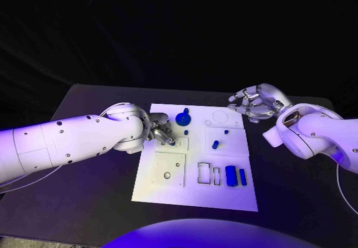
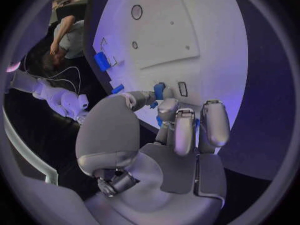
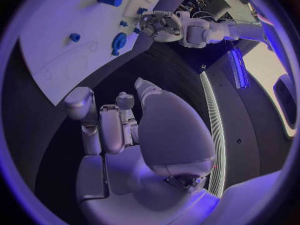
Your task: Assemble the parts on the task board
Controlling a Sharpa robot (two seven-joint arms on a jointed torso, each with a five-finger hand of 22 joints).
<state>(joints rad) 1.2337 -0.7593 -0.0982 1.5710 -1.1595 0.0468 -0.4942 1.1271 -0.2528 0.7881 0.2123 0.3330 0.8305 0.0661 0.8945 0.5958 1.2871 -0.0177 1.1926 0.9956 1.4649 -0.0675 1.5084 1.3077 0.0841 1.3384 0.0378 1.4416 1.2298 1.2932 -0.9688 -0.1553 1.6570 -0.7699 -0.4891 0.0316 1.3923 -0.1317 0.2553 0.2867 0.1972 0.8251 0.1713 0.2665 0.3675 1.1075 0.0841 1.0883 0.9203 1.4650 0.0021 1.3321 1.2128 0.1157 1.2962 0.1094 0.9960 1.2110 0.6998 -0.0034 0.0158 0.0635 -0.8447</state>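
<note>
The white task board lies mid-table. My left hand rests over its left edge and pinches a small blue part between thumb and a fingertip, beside a small slot. More blue shows behind the fingers. A blue round part stands at the far end of the board, a blue peg near the middle, and two blue blocks at the near right. My right hand hovers off the board's far right corner, fingers loosely bent, holding nothing.
The board carries rectangular cut-outs, a square plate with holes and a faint circle outline. Black table surrounds the board on all sides. My left forearm crosses the table's left part.
</note>
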